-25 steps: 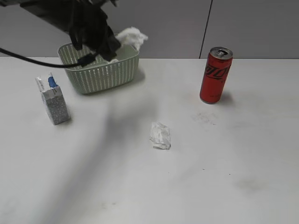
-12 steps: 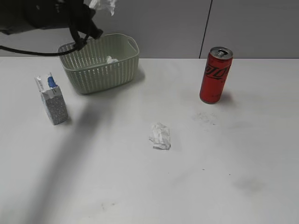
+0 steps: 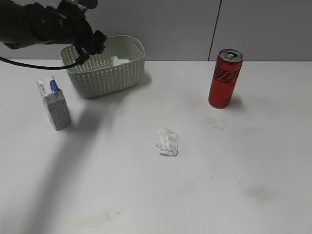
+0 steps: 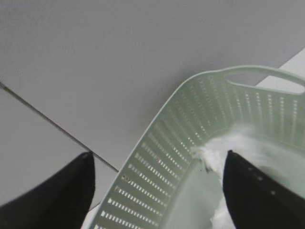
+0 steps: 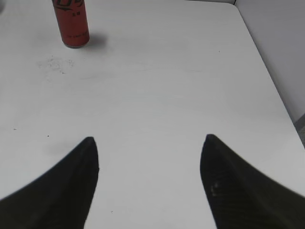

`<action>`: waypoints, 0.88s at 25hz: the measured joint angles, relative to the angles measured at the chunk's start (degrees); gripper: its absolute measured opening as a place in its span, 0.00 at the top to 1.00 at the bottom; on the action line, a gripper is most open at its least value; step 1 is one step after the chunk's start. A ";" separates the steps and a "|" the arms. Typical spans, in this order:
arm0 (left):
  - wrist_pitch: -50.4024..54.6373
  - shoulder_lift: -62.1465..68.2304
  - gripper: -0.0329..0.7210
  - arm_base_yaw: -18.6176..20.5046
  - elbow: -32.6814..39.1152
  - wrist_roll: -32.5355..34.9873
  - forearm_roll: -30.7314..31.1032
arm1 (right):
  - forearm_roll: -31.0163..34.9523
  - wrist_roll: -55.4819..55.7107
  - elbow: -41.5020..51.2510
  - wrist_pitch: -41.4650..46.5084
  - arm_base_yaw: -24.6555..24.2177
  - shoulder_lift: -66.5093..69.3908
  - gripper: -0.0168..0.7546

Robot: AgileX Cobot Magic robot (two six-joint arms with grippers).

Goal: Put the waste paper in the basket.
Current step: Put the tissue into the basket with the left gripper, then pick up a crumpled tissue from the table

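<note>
The pale green basket (image 3: 105, 73) stands at the back left of the table. White waste paper (image 3: 118, 61) lies inside it, also seen in the left wrist view (image 4: 238, 148) against the basket wall (image 4: 176, 157). My left gripper (image 3: 92, 44) hangs open and empty above the basket's left rim; in its own view (image 4: 157, 164) the jaws stand wide apart. One crumpled wad of waste paper (image 3: 167, 142) lies on the table in the middle. My right gripper (image 5: 148, 143) is open and empty over bare table, out of the exterior view.
A red can (image 3: 224, 78) stands at the back right, also in the right wrist view (image 5: 71, 24). A small grey-speckled pack with a blue top (image 3: 55, 106) stands at the left. The table's right edge (image 5: 267, 71) shows in the right wrist view.
My left gripper held a paper wad above the basket, then opened; the wad now lies in the basket. The arm drew back to the left. The wad on the table has not moved.
</note>
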 joint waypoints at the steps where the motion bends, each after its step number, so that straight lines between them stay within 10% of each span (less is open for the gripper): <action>1: 0.00 0.00 0.08 0.06 0.00 0.00 -0.22 | 0.00 0.00 0.00 0.00 0.00 0.00 0.35; 12: 27.06 -8.46 0.13 -0.34 -1.59 0.00 -4.11 | 0.00 0.00 0.00 0.00 0.00 0.00 0.46; 22: 46.08 -8.24 0.17 -15.14 -4.06 -3.68 1.32 | 0.00 0.00 0.00 0.00 0.00 0.00 0.13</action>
